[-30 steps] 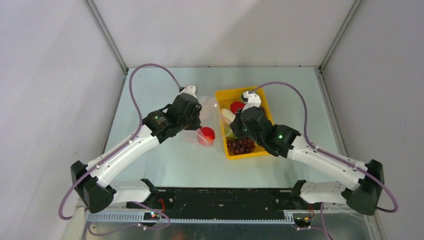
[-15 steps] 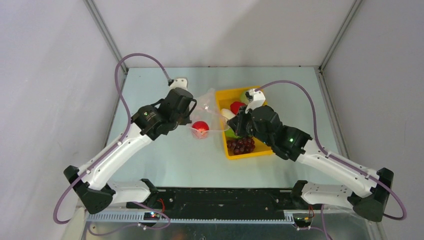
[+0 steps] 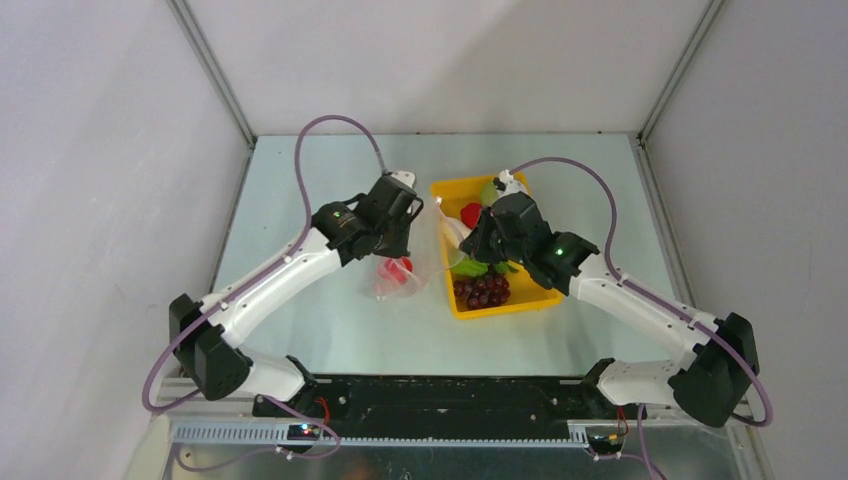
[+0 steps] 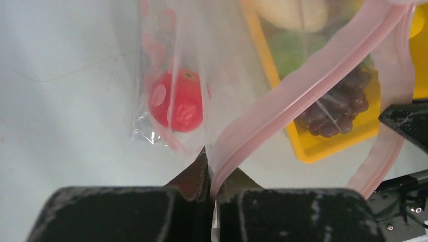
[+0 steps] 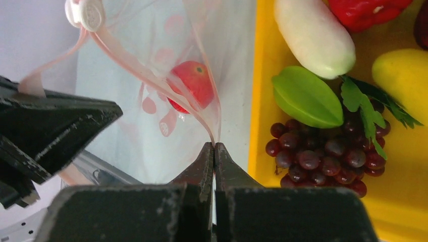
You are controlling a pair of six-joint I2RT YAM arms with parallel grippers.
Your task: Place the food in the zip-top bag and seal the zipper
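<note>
Holding the bag [image 4: 222, 55] up just left of the tray [image 5: 393, 214], left gripper [image 4: 209, 154] and right gripper [image 5: 214, 147] each pinch tight on its zipper [image 4: 303, 85] edge, probably to spread the mouth. Apple [image 5: 192, 83] sits inside; grapes [image 5: 323, 156] lie in the tray.

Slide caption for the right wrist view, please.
Right gripper pinches the edge of the zip-top bag, red apple inside, beside the yellow tray.

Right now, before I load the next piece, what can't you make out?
- Top view: how wide the zip-top bag mouth is; the clear film is too faint.
- Left wrist: grapes in the yellow tray, blurred behind the bag film.
- Right wrist: red pepper, cut off by the top edge.
</note>
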